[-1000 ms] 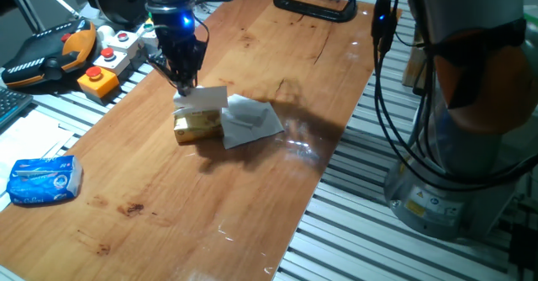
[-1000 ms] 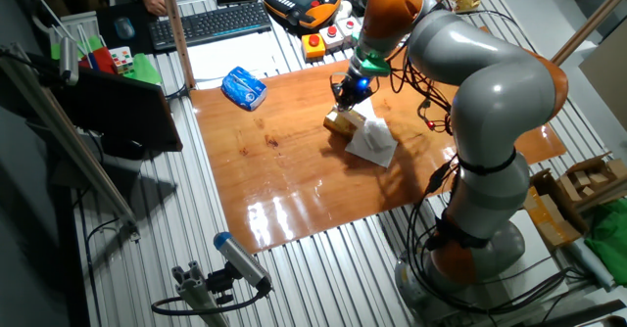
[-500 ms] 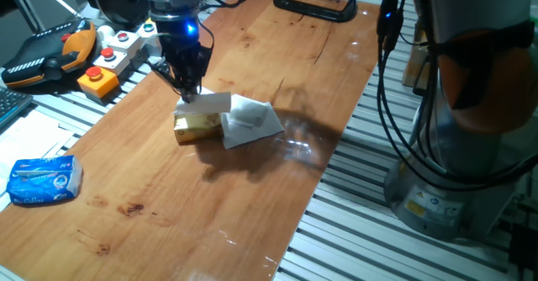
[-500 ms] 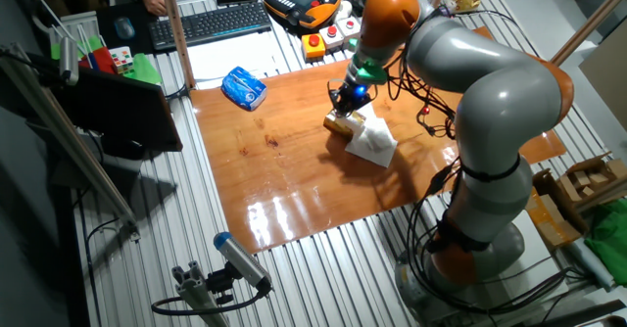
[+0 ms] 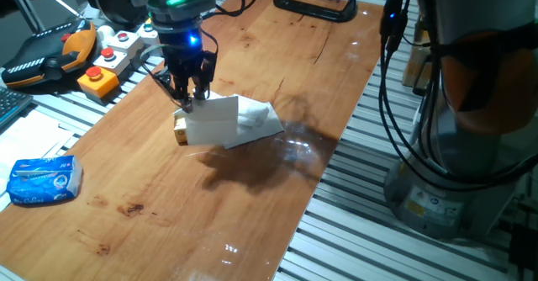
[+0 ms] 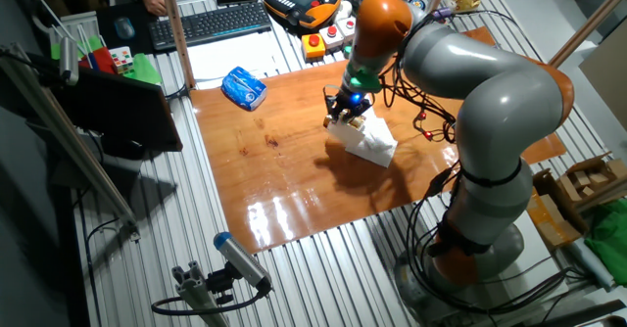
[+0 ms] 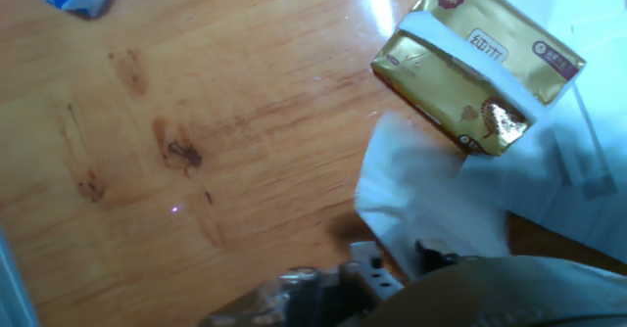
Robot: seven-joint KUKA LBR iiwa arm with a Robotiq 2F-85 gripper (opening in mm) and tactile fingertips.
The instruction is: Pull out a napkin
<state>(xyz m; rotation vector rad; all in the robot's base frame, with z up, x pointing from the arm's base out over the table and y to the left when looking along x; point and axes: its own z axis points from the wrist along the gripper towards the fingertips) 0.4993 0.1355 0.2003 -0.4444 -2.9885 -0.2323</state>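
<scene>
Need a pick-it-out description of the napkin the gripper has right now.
On the wooden table, look under the gripper near the far left edge. The napkin hangs from it: a flat white sheet lifted in front of the gold pack. A second white sheet lies on the table beside it; the blue packet sits far off.

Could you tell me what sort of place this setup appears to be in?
Probably a robotics lab: a wooden tabletop on a slatted aluminium bench, an orange teach pendant and emergency-stop button beside it, and a keyboard behind. The gripper holds a napkin.
</scene>
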